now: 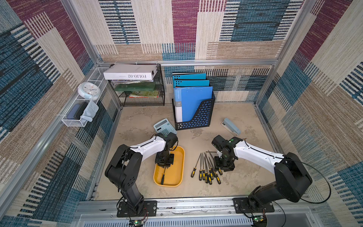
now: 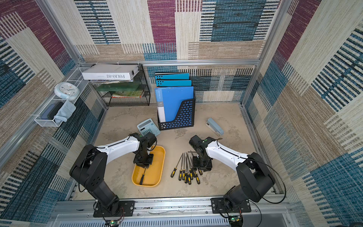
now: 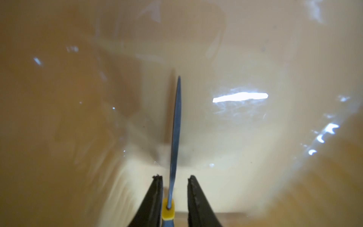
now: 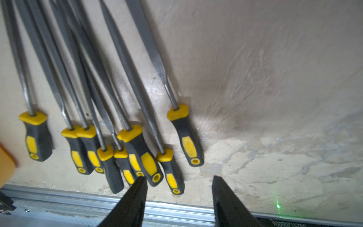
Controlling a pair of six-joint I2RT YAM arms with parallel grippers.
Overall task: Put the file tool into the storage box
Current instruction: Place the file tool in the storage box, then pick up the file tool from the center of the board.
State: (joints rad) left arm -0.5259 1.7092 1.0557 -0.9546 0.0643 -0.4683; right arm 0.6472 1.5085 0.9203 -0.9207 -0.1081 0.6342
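Note:
The storage box is a shallow orange-yellow tray left of centre in both top views. One file tool with a black and yellow handle lies inside it. My left gripper hangs low over the box. In the left wrist view the file's blade runs out between the left gripper's slightly parted jaws, with a gap on one side. Several more files lie fanned on the table right of the box. My right gripper stands open above their handles with nothing between its fingers.
Behind the box lie a calculator and a black perforated folder holder with blue folders. A stapler lies at the back right. A mesh rack and a white wire basket line the back left. An aluminium rail borders the table's front.

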